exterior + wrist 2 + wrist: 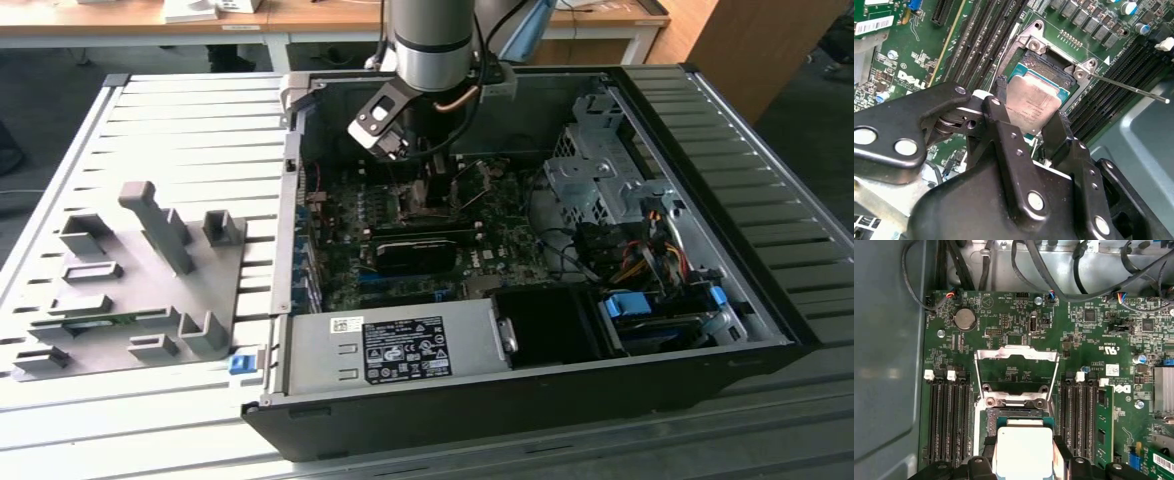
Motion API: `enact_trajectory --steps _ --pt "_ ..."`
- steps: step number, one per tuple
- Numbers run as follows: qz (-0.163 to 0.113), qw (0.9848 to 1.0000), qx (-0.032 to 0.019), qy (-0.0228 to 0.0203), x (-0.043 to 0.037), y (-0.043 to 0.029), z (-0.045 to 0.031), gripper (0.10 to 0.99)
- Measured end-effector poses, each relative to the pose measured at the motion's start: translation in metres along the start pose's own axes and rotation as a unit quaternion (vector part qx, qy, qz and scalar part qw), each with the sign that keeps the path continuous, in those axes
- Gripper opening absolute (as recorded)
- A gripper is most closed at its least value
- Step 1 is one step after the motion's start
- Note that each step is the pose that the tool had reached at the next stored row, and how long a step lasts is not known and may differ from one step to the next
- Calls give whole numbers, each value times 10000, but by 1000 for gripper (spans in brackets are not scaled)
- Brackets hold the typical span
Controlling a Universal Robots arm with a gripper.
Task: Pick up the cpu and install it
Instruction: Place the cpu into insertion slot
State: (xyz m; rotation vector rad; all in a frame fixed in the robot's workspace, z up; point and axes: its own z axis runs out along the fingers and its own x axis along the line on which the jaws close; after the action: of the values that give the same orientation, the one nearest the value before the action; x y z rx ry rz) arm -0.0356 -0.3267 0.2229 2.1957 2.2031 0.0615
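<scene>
The cpu (1035, 100) is a small silvery-grey square chip, and it sits between my gripper's (1030, 104) two black fingers (999, 107), which press on its opposite edges. It lies level over the open dark metal-framed socket (1046, 62) on the green motherboard (899, 65). In the first wrist view the cpu (1024, 452) shows its pale top over the socket (1015, 415), with the socket's hinged metal frame (1016, 354) swung up behind it. In the exterior view the gripper (434, 195) reaches down into the open computer case (747, 300), hiding the chip.
Black memory slots (949, 420) flank the socket on both sides. A thin metal lever (1129, 86) sticks out beside the socket. The case holds a power supply (387, 350), a drive cage (601, 170) and loose cables (627, 250). A grey fixture (134, 270) stands on the exterior view's left.
</scene>
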Motion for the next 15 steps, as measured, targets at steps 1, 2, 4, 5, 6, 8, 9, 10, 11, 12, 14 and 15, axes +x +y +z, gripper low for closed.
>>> enact_trajectory --steps 1,2,4,5,6,8,9,10,11,12,14,15 --pt "0 10000 0 1 2 -1 7 529" --pt "2 10000 0 1 5 -2 14 529" --pt "5 10000 1 1 21 -2 27 529" --pt "8 10000 0 1 29 -2 34 529" --pt "12 10000 0 1 36 -3 41 529" --pt "18 10000 0 1 45 -3 53 529" --pt "19 10000 0 1 48 -3 59 529" --pt "18 10000 0 1 48 -4 66 529" --pt "18 10000 0 0 48 -5 72 529" --pt "19 10000 1 0 48 -8 80 529" --pt "18 10000 1 0 48 -10 98 529" --pt "18 10000 0 1 48 -11 109 529"
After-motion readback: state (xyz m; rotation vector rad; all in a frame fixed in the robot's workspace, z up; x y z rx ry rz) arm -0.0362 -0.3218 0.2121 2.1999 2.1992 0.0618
